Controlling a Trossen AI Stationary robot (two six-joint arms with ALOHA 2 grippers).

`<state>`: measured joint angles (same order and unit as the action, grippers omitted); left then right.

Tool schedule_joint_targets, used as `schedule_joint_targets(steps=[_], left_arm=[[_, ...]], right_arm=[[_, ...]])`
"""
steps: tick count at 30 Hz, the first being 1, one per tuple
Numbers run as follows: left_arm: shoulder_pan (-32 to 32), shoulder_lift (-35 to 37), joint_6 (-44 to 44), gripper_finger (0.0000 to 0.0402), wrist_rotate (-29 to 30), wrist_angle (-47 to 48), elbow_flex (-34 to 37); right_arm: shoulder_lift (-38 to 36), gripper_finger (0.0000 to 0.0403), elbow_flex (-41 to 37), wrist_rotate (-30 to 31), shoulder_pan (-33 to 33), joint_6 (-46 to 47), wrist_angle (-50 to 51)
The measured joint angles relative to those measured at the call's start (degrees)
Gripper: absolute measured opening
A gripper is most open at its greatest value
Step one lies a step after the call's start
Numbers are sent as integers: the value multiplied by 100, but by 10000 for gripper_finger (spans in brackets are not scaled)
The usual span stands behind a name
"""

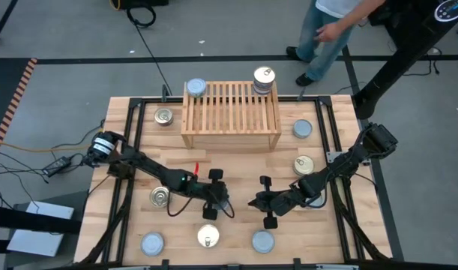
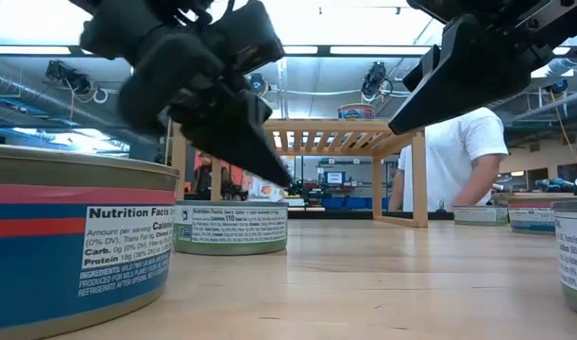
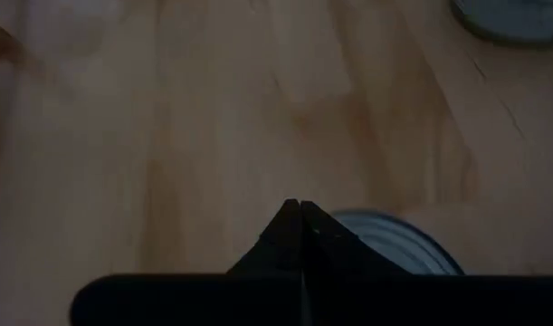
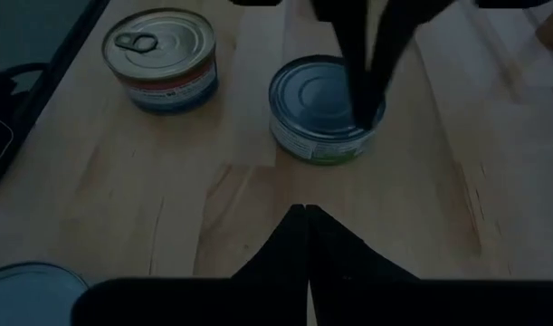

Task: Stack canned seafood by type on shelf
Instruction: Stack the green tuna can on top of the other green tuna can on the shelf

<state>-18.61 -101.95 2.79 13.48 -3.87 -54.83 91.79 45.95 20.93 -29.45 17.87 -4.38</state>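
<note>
Canned seafood (image 1: 206, 214): rigid, weighty, slick-lidded tins, best pinched across side walls; left gripper (image 1: 227, 205) and right gripper (image 1: 252, 203) both pressed together, empty, shelf (image 1: 231, 112) beyond.

Wrist views dim, left one blurred; low view backlit by ceiling strips, near tin (image 2: 76, 241) soft

Both arms are matte black, built of slim tubes joined by chunky rounded joints. The left arm (image 1: 150, 174) has a silver-and-black cylinder at its base end at the left of the frame, a small red tab near the wrist and thin black cables looping by its hand (image 1: 227, 206). The right hand (image 1: 254, 203) narrows to dark, wedge-shaped fingers (image 4: 303, 240).
</note>
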Motion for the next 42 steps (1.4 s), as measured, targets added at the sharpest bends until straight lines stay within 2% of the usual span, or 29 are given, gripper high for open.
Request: schedule_joint_targets(steps=[6,10,13,17,25,35,42], left_arm=[[217,-87,-332,0,16,-377,0],[168,201,-424,0,24,-286,-13],[10,505,-423,0,23,114,-31],[-308,568,-411,0,-65,782,-23],[-631,456,-158,0,43,1160,-24],[-473,79,-104,0,41,977,-17],[-184,57,-350,0,24,564,-7]], right_arm=[[-3,9,0,0,0,-1,61],[-7,10,0,0,0,-3,45],[-7,10,0,-2,9,-10,-3],[-7,10,0,-48,35,-160,-86],[-9,10,1,-518,116,-416,-890],[-8,8,4,-685,310,-561,-1007],[-7,8,388,-771,385,-607,-203]])
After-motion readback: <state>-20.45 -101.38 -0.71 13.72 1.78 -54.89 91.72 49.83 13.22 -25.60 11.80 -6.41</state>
